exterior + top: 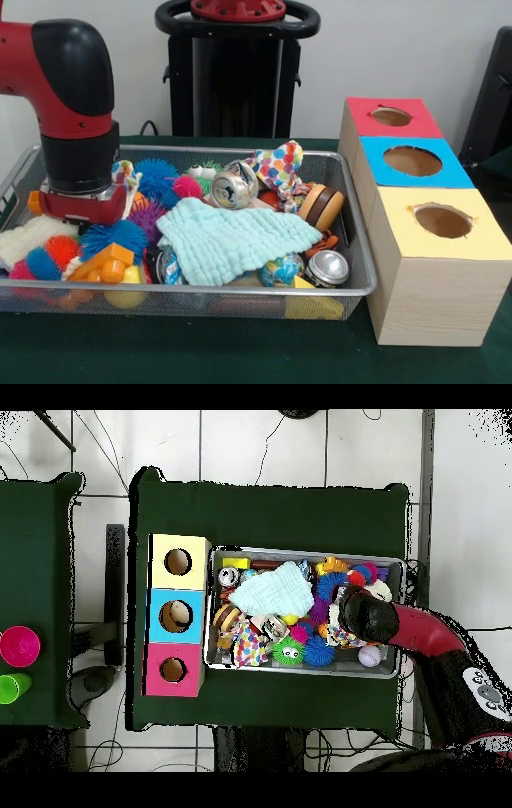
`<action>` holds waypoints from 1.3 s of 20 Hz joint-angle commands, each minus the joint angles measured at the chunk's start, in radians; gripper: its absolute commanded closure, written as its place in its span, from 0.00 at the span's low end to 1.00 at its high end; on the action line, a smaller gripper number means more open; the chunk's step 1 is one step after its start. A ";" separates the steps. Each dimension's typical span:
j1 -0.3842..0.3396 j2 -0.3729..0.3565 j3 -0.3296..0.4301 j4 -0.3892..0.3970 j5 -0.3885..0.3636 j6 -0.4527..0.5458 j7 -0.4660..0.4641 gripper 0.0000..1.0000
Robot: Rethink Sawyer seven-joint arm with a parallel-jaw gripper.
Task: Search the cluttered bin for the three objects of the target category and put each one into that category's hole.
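Observation:
A wire mesh bin (362,240) holds mixed clutter. A mint cloth (232,238) lies in its middle, over other items. A crushed silver can (234,189) sits behind the cloth, and two more cans (326,268) (168,269) lie at the front. Spiky balls fill the left half: blue (116,236), pink (187,186), purple (148,214) and orange (61,250). My gripper (80,216) reaches down into the left end of the bin among these balls, its tip hidden by clutter. The overhead view places the gripper (360,612) at the bin's right end.
A wooden box beside the bin has a red hole (392,117), a blue hole (412,160) and a yellow hole (442,220). Also in the bin are a polka-dot cloth (276,164), a brown wooden toy (321,206), a globe ball (280,270), orange blocks (104,260) and a white fluffy cloth (28,236).

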 commanded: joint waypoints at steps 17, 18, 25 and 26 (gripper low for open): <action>0.233 0.068 -0.120 0.301 0.287 -0.145 0.331 1.00; 0.238 0.067 -0.124 0.305 0.300 -0.146 0.329 1.00; 0.260 0.058 -0.139 0.325 0.383 -0.144 0.326 1.00; 0.262 0.057 -0.141 0.327 0.392 -0.145 0.324 1.00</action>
